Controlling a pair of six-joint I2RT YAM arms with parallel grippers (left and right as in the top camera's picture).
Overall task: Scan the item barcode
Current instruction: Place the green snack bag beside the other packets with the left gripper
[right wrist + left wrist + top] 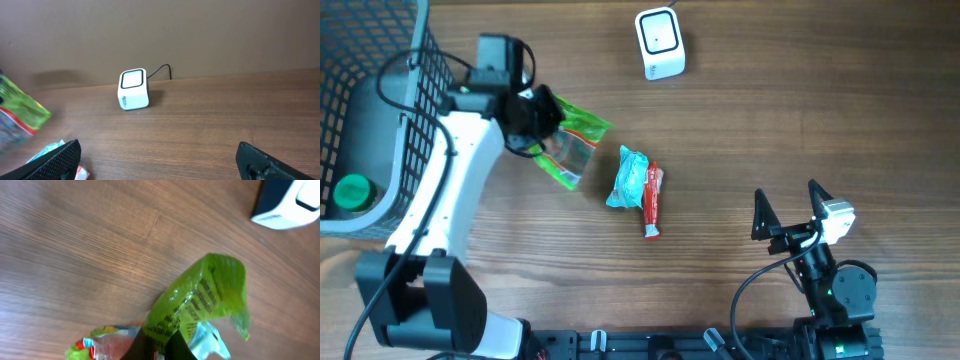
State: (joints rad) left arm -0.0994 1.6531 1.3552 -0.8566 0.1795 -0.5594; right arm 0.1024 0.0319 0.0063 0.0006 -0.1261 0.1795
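A wooden bench [800, 120] seen from above. A wire basket [425, 60] sits at its left edge. Beside the basket, the left hand [535, 122] is clamped on one end of a green snack packet [578, 140], well apart from the white barcode scanner [660, 42] at the far edge. The right hand [788, 192] rests at the near right, fingers spread wide and holding nothing. A teal packet [628, 178] and a red tube [653, 203] lie touching at the centre.

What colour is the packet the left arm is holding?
The packet is bright green with dark print and some red. Best seen from the left wrist.
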